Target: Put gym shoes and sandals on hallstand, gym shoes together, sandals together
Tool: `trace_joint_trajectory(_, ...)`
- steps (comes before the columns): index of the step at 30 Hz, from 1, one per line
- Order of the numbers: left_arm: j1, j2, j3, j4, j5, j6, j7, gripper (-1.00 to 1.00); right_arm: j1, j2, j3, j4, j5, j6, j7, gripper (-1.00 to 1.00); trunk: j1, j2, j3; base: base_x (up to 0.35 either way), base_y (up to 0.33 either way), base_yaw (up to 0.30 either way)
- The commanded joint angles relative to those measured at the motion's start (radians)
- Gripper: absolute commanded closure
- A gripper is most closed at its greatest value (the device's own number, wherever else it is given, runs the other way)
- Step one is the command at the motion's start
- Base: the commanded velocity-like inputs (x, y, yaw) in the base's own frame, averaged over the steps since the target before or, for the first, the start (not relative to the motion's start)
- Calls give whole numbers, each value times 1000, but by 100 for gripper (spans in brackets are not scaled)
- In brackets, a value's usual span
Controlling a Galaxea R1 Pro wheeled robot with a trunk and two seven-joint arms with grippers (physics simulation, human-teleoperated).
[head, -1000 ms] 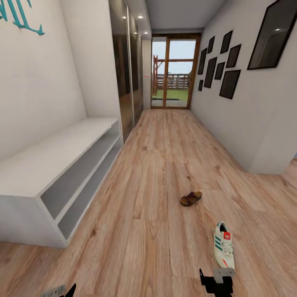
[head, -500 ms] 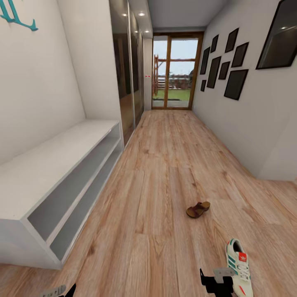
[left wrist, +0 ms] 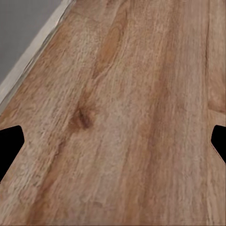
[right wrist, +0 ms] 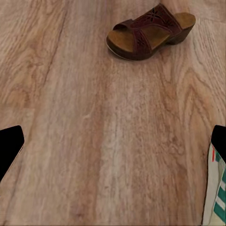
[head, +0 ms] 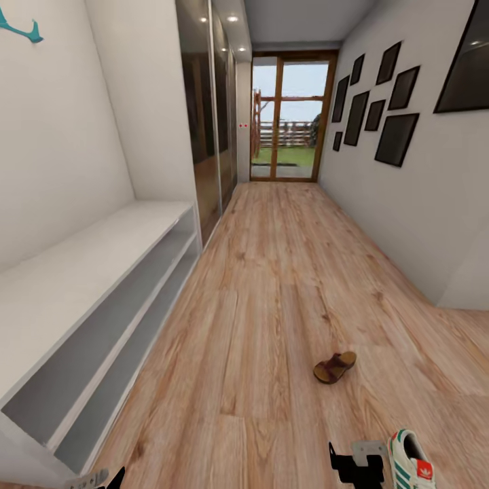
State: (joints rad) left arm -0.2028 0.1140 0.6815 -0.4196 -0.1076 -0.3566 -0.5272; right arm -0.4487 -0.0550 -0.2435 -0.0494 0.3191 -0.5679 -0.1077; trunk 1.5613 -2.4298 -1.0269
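One dark-brown sandal (head: 335,367) lies on the wood-plank corridor floor (head: 272,285), right of the middle; the right wrist view has the sandal (right wrist: 149,31) ahead of the fingers. One white gym shoe (head: 411,466) with green stripes and a red patch lies at the bottom right, just beside my right gripper (head: 356,467), and its edge (right wrist: 215,197) reaches the right wrist view. My right gripper (right wrist: 113,150) is open over bare floor. My left gripper (head: 95,479) is low at the left, and the left gripper (left wrist: 113,146) is open over planks. The second shoe and second sandal are out of view.
A long white low bench (head: 81,272) with two open shelf tiers runs along the left wall, no shelves above it. Mirrored wardrobe doors (head: 204,122) follow it. Dark picture frames (head: 380,102) hang on the right wall. A glass door (head: 285,115) ends the corridor.
The camera has moved forward along the corridor, so bench, sandal and gym shoe sit lower and nearer in the picture. The shoe is now partly cut off. Both grippers hold the same pose.
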Motion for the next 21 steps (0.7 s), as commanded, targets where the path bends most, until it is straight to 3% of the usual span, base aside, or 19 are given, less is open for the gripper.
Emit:
trace_joint_trajectory(1,-1,-1,9,1,-11,-5,-5,-100,-1,0,-5,1,11,-3,-6,-100,0,0,-1,336,0,0)
trace_joint_trajectory(21,-1,0,7,0,-9,-5,-5,-100,-1,2,-5,2,11,-3,-6,-100,0,0,-1,337,52,0)
